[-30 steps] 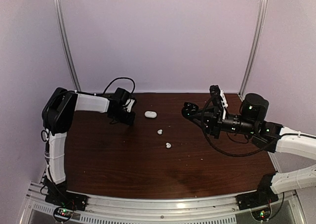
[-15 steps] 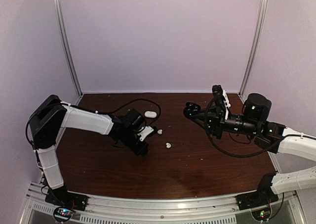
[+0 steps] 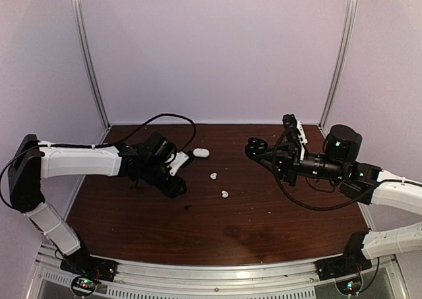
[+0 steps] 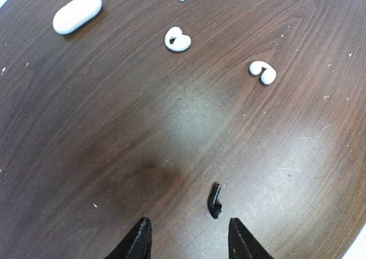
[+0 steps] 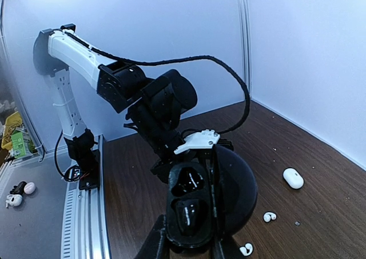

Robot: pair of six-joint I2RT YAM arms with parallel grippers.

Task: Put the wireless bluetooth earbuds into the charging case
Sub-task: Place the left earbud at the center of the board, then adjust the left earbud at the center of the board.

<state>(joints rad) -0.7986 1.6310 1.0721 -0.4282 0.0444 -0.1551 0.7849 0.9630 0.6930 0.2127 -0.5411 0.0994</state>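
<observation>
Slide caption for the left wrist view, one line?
Open left pincer poised short of a small black curved piece; two glossy white bean-shaped earbuds and a white oval case beyond.

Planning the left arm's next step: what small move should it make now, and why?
Probably lower the left gripper forward around the black earbud: its jaws stand open, the bud lies just ahead, and the right gripper holds the black case open.

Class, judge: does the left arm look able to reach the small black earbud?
Probably yes: the black earbud lies on bare table just ahead of the open left tool, with nothing between them.
</observation>
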